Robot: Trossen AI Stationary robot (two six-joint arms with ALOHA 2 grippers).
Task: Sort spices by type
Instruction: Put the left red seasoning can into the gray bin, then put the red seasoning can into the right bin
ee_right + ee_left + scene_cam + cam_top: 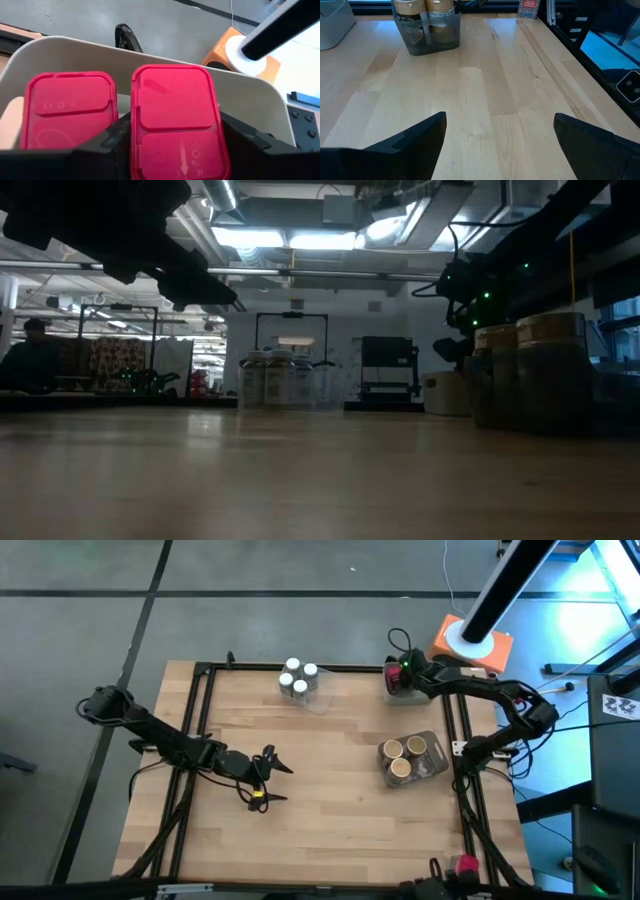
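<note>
Right gripper, upper right of high view, clamped on red flat-lidded plastic spice packet over pale tray. Rigid, light, slick-looking: you grip its flat sides. Left gripper spread apart, idle.

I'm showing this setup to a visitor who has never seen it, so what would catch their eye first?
Probably the bright red packet between the right gripper's fingers, beside a second red packet in a pale tray at the table's far right corner. Next come the white-lidded jars clustered at the far edge and the tan jars in a tray near the right side. The left gripper hangs open over bare wood.
</note>
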